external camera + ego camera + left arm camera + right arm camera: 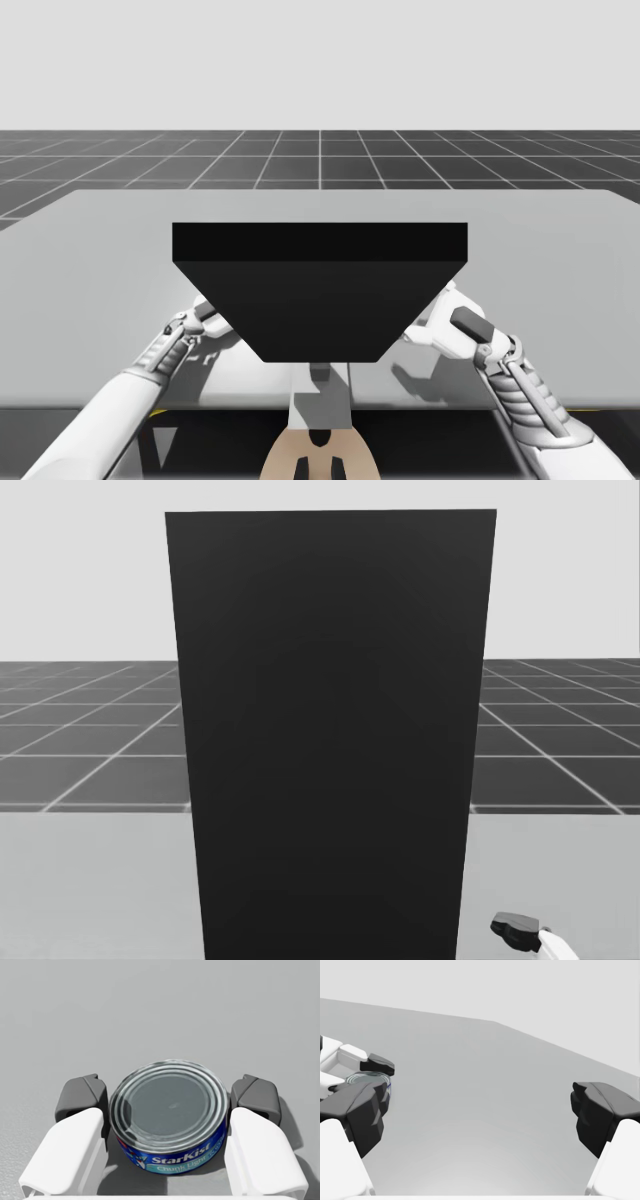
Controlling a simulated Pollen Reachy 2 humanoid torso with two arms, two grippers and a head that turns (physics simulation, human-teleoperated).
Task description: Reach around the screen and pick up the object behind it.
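A flat round can [170, 1110] with a blue label and a silver lid rests on the grey table. My left gripper [167, 1095] is shut on it, its dark pads [82, 1097] pressed to both sides. From the right wrist view the same can [367, 1079] sits off to the side between my left arm's fingers [377, 1065]. My right gripper [477, 1115] stands wide open over bare table, holding nothing. The black screen [320, 290] hides the can and most of my left gripper [205, 320] in the high view. My right gripper [465, 320] is beside the screen's right edge.
The tall black screen [330, 740] stands in the middle of the head view, with a dark fingertip [515, 928] of an arm's gripper at its lower right. The grey table [100, 240] spreads wide on both sides of the screen and beyond it.
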